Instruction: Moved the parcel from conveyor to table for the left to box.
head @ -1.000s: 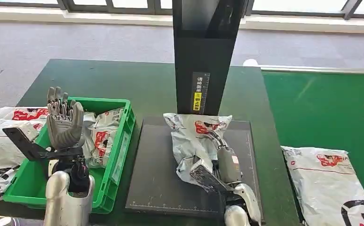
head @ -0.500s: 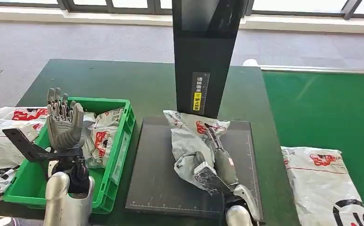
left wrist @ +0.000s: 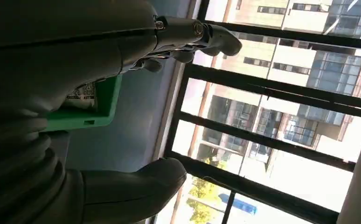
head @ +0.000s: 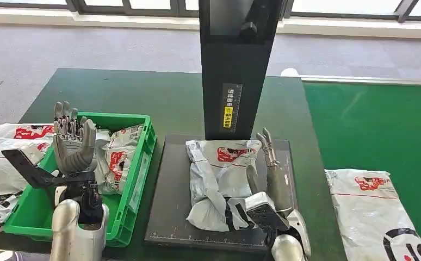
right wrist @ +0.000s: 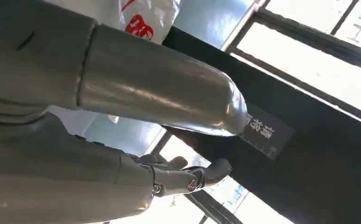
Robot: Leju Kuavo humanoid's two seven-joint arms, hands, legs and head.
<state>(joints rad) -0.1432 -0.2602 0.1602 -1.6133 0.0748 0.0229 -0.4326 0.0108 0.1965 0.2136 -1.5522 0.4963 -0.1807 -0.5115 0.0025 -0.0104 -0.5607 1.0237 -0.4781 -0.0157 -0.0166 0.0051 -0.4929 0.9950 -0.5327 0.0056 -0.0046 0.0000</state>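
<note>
The parcel (head: 219,182), a crumpled grey bag with red print, lies on the black mat (head: 170,209) on the table (head: 143,92), in front of the black post (head: 235,65). The right robot hand (head: 268,163) is lifting away just beside the parcel's right edge, fingers stretched out and apart, holding nothing. The left robot hand (head: 73,138) stands upright over the green bin (head: 135,185), fingers straight, holding nothing. More bags lie in the bin, and another (head: 379,212) lies on the green conveyor (head: 382,125).
</note>
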